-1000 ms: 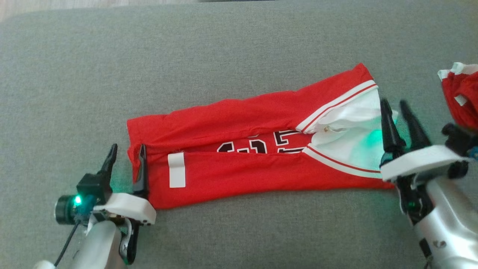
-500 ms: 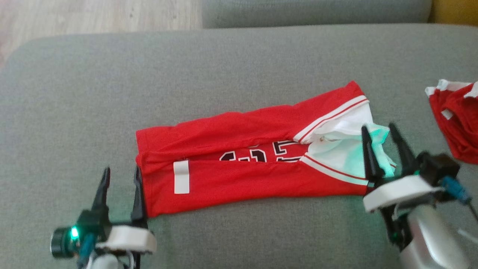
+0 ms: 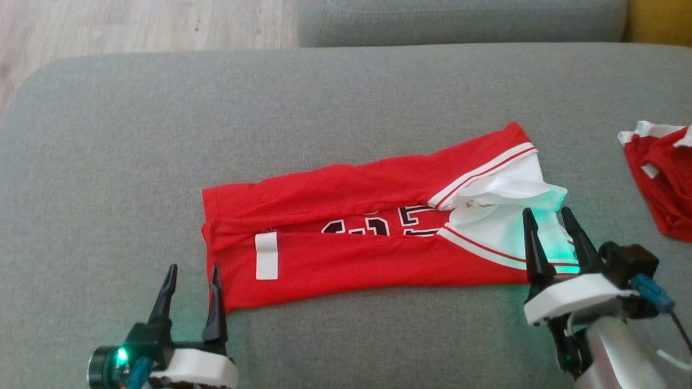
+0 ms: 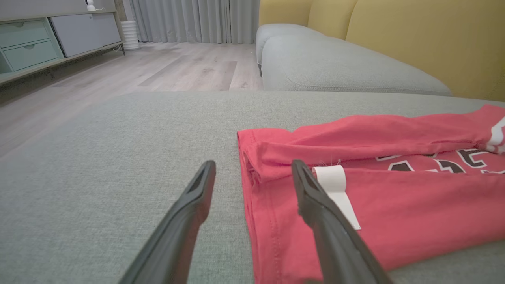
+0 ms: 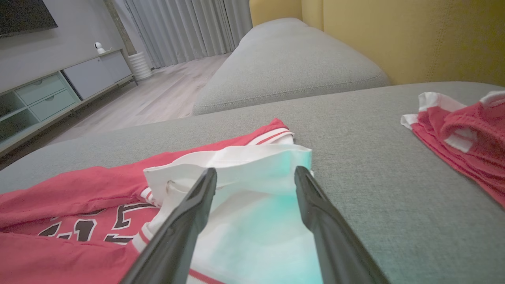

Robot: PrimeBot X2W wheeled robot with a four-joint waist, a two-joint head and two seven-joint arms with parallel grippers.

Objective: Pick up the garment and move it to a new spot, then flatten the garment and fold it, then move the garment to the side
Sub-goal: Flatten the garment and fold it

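A: Where's the garment (image 3: 367, 237)?
B: Centre of the head view, on the grey cushion (image 3: 324, 108). Red jersey, long sides turned in to make a narrow band, black numerals peeking through the gap. The white end lies centre-right, the hem end lower left.
A: Handling?
B: Judged light, limp, thin knit. It will likely sag and spill its folds if lifted by one point. Best hold: both short ends at once, pinching all layers. That means the hem corner near the white label (image 3: 266, 255) and the white shoulder cloth.
A: Left gripper (image 3: 194, 268)?
B: Lower left of the frame. Fingers moderately spread, nothing between them. The finger nearer the jersey sits at the hem corner; contact, cannot tell.
A: Right gripper (image 3: 546, 212)?
B: Lower right. Likewise parted and empty, tips over the white cloth, green glow on it.
A: Anything else?
B: A second red garment (image 3: 662, 178) at the right edge, well apart.
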